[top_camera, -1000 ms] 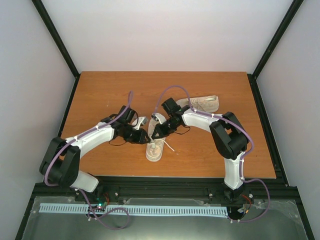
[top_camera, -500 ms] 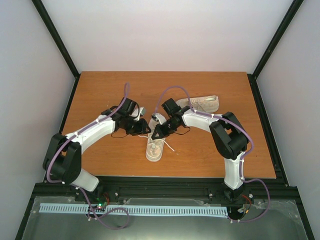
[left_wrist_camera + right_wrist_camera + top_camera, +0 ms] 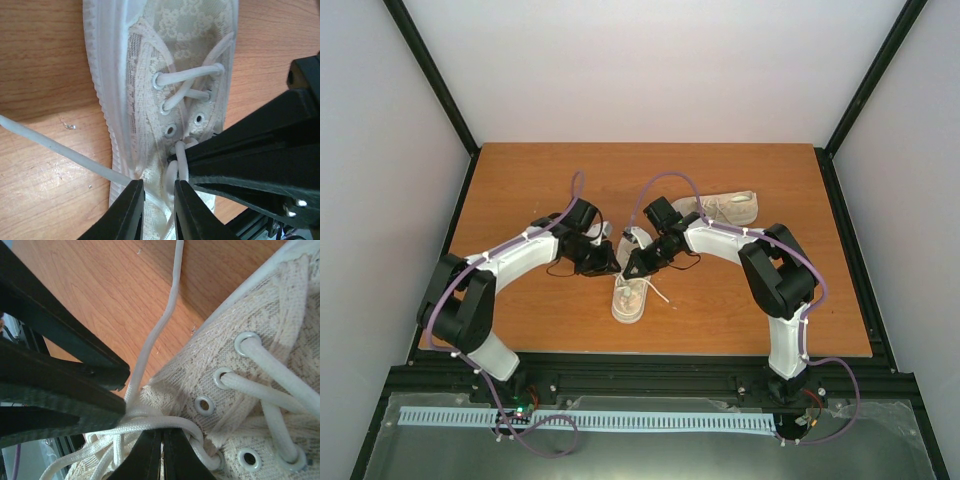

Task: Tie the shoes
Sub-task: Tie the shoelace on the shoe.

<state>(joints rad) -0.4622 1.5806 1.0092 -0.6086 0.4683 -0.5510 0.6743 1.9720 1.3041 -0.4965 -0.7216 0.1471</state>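
Note:
One cream shoe (image 3: 628, 300) lies between my arms, also in the left wrist view (image 3: 150, 75) and the right wrist view (image 3: 190, 375). The second shoe (image 3: 725, 209) lies on its side at the back right. My right gripper (image 3: 628, 268) (image 3: 162, 440) is shut on a white lace (image 3: 150, 424) at the top eyelets. My left gripper (image 3: 610, 266) (image 3: 159, 200) is open by a narrow gap, its fingers straddling a lace loop (image 3: 172, 177) beside the right gripper's fingers (image 3: 250, 150). One loose lace end (image 3: 55, 150) trails across the wood.
The wooden table (image 3: 740, 300) has black frame rails along both sides and the near edge. The loose lace end (image 3: 658, 292) lies to the right of the near shoe. Both grippers are crowded tip to tip over the shoe's opening.
My left arm has swung away from its base and its gripper has shifted slightly along the shoe. The right arm and both shoes have stayed put.

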